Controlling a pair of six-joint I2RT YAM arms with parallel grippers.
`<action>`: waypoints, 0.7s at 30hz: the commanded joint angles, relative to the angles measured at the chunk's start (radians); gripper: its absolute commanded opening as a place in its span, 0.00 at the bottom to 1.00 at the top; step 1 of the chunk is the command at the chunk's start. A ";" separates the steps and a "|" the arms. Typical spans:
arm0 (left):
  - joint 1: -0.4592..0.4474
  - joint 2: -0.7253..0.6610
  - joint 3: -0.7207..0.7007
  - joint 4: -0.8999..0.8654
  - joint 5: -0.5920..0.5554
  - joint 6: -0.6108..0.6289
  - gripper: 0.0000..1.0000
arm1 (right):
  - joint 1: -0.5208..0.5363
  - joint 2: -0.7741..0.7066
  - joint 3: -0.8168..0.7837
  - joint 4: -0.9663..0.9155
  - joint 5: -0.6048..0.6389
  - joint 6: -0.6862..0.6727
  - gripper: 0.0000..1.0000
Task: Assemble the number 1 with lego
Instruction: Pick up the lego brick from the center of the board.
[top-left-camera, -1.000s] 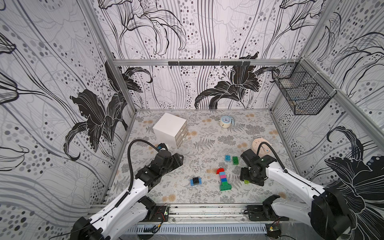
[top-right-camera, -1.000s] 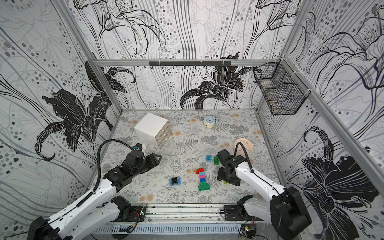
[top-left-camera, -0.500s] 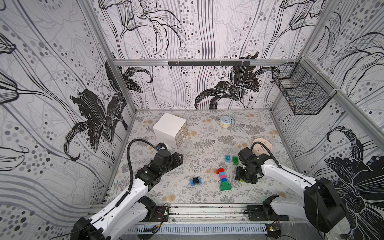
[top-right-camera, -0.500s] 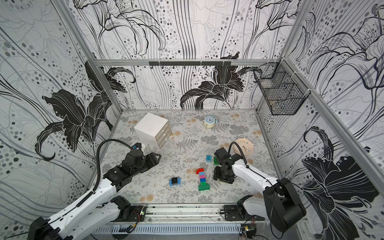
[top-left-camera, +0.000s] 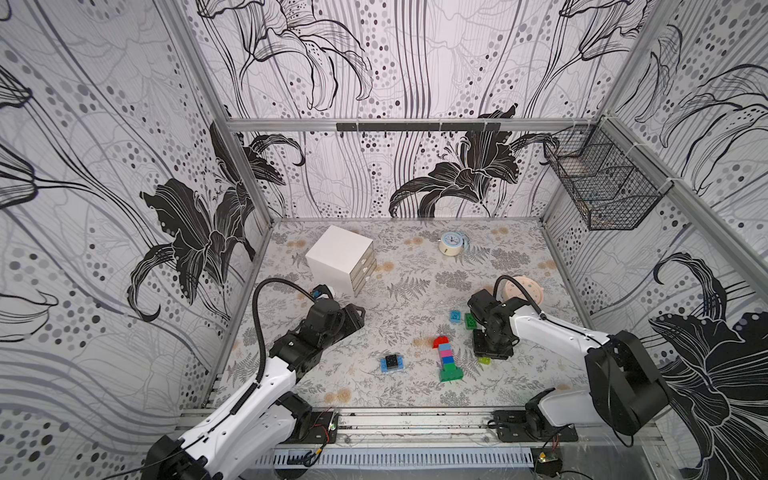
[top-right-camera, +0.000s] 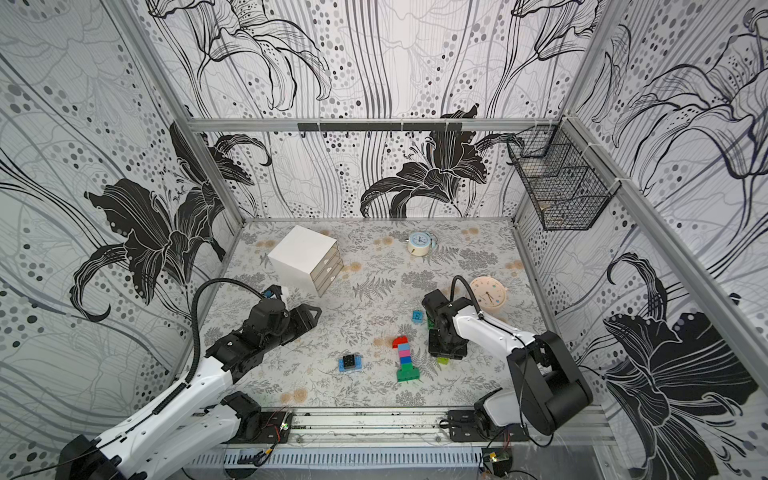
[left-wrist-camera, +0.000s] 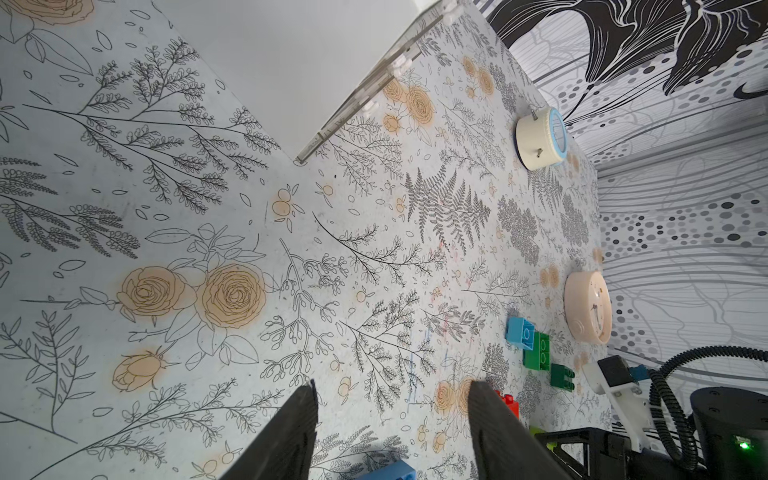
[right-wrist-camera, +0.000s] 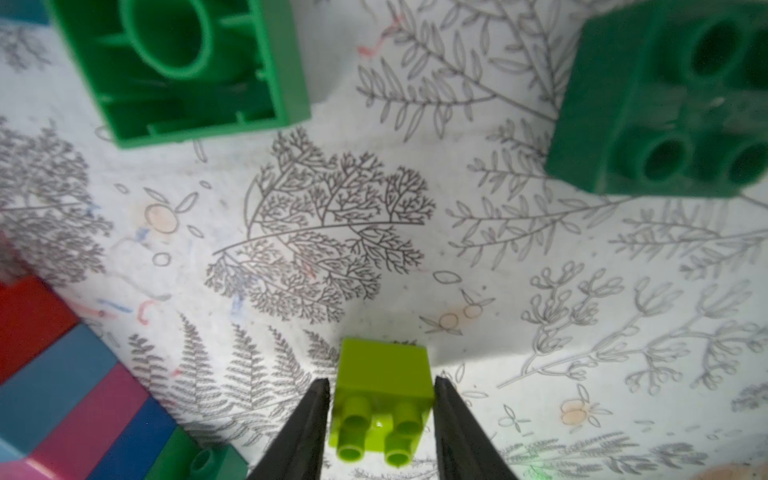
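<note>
**Right gripper straddles the lime brick beside the lego column**

In both top views the lego column (top-left-camera: 446, 360) (top-right-camera: 405, 360), red at the far end and green at the near end, sits near the table's (top-left-camera: 415, 257) front middle. The right gripper (top-left-camera: 492, 353) points down just beside it, over the lime brick (top-left-camera: 483, 360). The left gripper (top-left-camera: 358, 314) hangs well apart.

In the left wrist view, its fingers (left-wrist-camera: 299, 432) stand wide, with nothing between them.

In the right wrist view, narrow fingers (right-wrist-camera: 307, 424) closely flank the lime brick, which stands upright. Whether they grip it cannot be told.
</note>
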 joint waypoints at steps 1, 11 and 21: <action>0.009 -0.016 -0.010 0.036 -0.002 -0.001 0.61 | 0.007 -0.004 0.020 -0.056 0.033 0.005 0.51; 0.012 -0.007 -0.015 0.045 0.006 -0.013 0.60 | 0.010 0.009 0.007 -0.025 -0.003 0.010 0.38; 0.013 -0.033 -0.018 0.005 -0.020 -0.032 0.60 | 0.049 -0.093 0.080 -0.090 0.058 -0.069 0.24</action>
